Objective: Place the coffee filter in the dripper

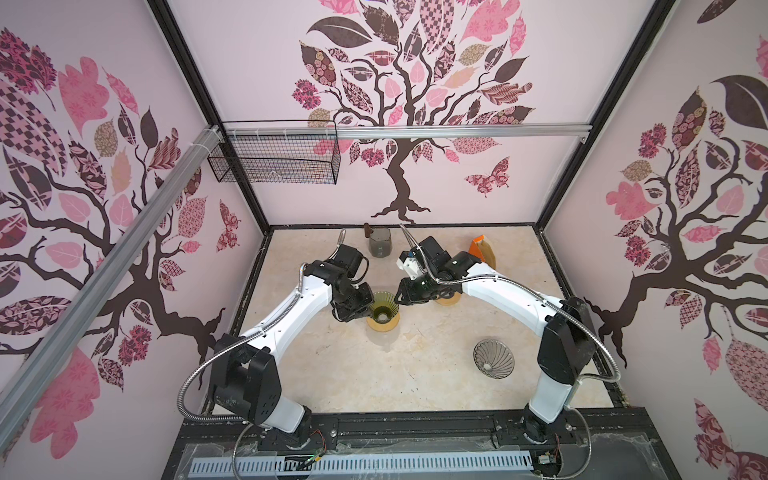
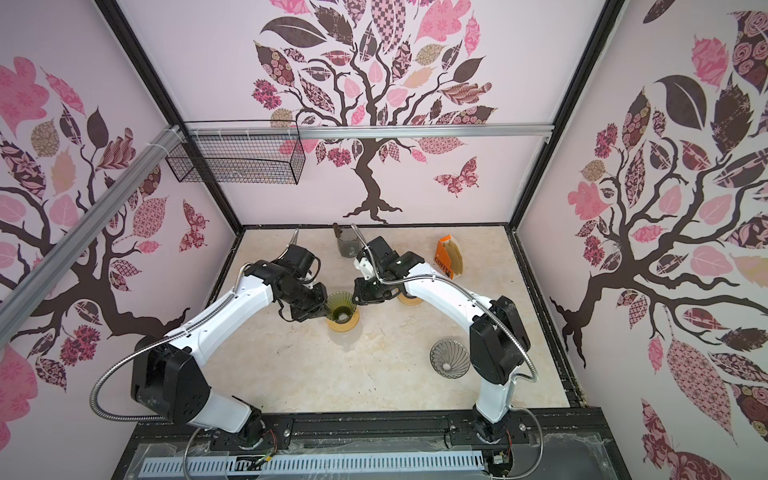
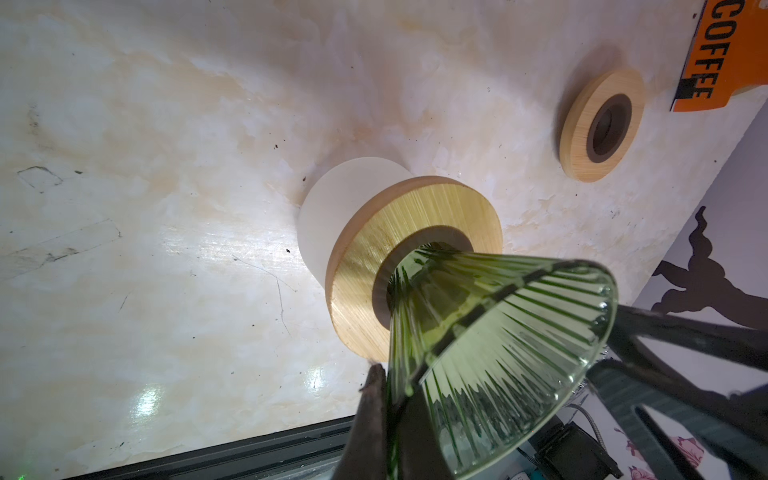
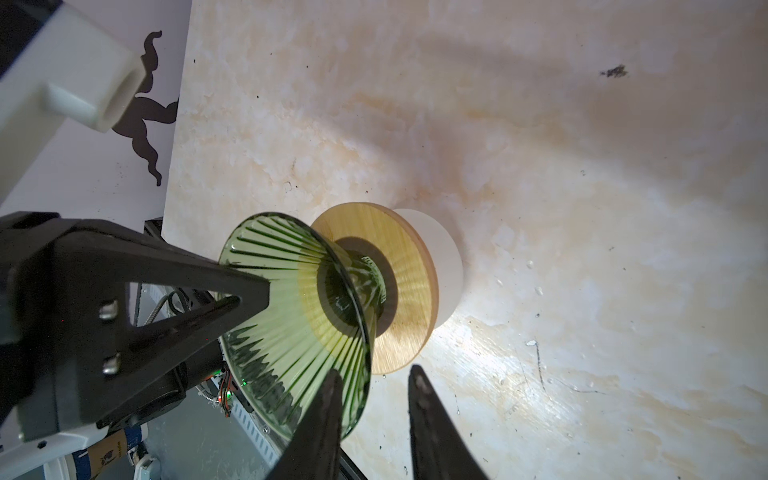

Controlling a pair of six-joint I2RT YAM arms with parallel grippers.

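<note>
Here the left gripper [image 4: 255, 293] pinches the rim of the green dripper [image 4: 286, 345]; the right gripper [image 4: 374, 370] straddles its far edge, jaws narrow but apart. The coffee filter [image 2: 457, 259] stands in its orange box [image 2: 443, 254] behind; better the right fetches it.

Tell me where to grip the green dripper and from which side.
Pinch the thin top rim of the green dripper, one jaw inside and one outside, coming from the left arm's side. The ribbed cone flares, likely too wide to span, and the left gripper is shut on the rim's left side.
</note>
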